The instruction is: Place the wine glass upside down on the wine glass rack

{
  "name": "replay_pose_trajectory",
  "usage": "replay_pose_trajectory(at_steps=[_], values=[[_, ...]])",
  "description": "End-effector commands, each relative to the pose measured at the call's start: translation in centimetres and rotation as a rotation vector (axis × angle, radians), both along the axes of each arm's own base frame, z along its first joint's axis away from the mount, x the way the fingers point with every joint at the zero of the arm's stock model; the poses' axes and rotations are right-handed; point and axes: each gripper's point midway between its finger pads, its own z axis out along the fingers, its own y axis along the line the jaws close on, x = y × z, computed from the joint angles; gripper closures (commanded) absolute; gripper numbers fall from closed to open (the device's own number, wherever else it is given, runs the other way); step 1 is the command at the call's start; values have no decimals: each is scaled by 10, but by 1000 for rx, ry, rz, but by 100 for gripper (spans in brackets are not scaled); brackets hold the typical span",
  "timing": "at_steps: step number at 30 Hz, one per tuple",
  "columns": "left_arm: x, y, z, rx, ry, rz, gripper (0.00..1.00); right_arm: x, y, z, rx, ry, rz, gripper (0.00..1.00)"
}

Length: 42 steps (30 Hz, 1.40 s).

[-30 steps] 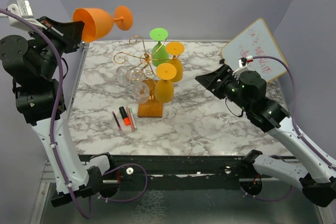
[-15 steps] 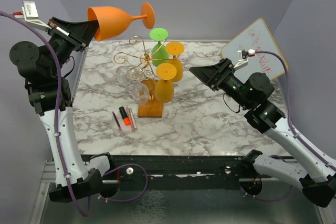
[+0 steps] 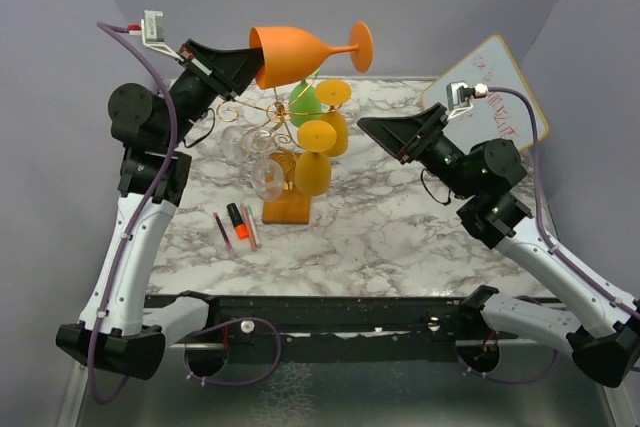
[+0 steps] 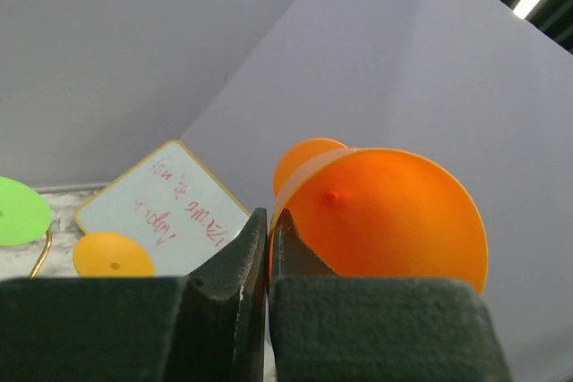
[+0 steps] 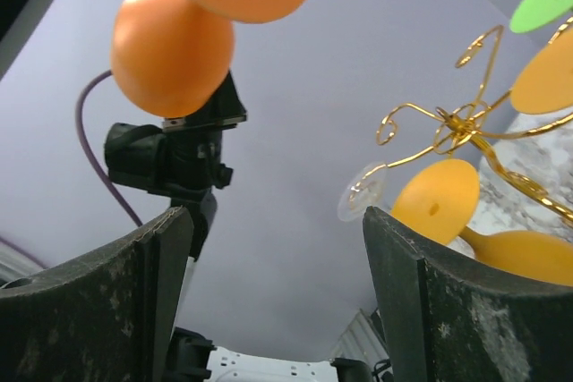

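Wine glass (image 3: pixel 300 52): you hold the orange one on its side, directly above the wine glass rack (image 3: pixel 262 112). Its foot points away from your left arm, and it is clear of the wire.
Left gripper (image 3: pixel 252 59): pinched onto the bowl's rim.
Right gripper (image 3: pixel 372 129): spread wide, holding nothing, off to the rack's right and aimed at it.
Rack load: a green glass (image 3: pixel 303 97), yellow-orange glasses (image 3: pixel 313 172) and clear glasses (image 3: pixel 266 175) hang inverted.
Done: pickup and carry to above the rack.
Left: invert the glass, slide its stem into a free curl, release.
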Motion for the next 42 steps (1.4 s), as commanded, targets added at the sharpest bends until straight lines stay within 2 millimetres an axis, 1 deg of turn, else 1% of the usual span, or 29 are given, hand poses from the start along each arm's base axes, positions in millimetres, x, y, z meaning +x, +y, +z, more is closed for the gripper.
replay_pose_trajectory(at_steps=[1, 4, 7, 9, 14, 18, 21, 23, 24, 28, 30, 31, 34, 42], values=[[-2, -3, 22, -34, -200, 141, 100, -12, 0, 26, 102, -59, 56, 18], [-5, -27, 16, -51, -249, 105, 100, -7, -7, 34, 147, -36, 19, 18], [-5, -51, 6, -17, -270, 126, 100, -1, -18, 42, 205, -7, -35, 18], [-9, -66, 1, 4, -291, 136, 100, 3, -27, 45, 241, 23, -79, 19], [-23, -93, -7, 30, -358, 152, 100, 16, -55, 51, 342, 93, -212, 20], [-35, -108, -15, 59, -399, 160, 100, 23, -77, 53, 421, 145, -307, 23], [-42, -114, -19, 68, -427, 150, 100, 29, -92, 52, 461, 185, -378, 26], [-46, -117, -21, 74, -444, 140, 100, 33, -97, 48, 469, 227, -414, 30], [-48, -118, -22, 76, -451, 137, 100, 35, -98, 46, 468, 248, -427, 34], [-54, -119, -26, 82, -471, 130, 100, 44, -105, 32, 486, 342, -477, 53], [-55, -119, -29, 87, -477, 133, 100, 47, -105, 26, 497, 376, -488, 60], [-55, -119, -30, 88, -478, 134, 100, 48, -105, 26, 501, 377, -486, 62], [-62, -124, -33, 99, -502, 96, 100, 49, -106, 28, 514, 378, -491, 68], [-73, -128, -40, 111, -530, 41, 100, 54, -107, 28, 553, 389, -501, 70]])
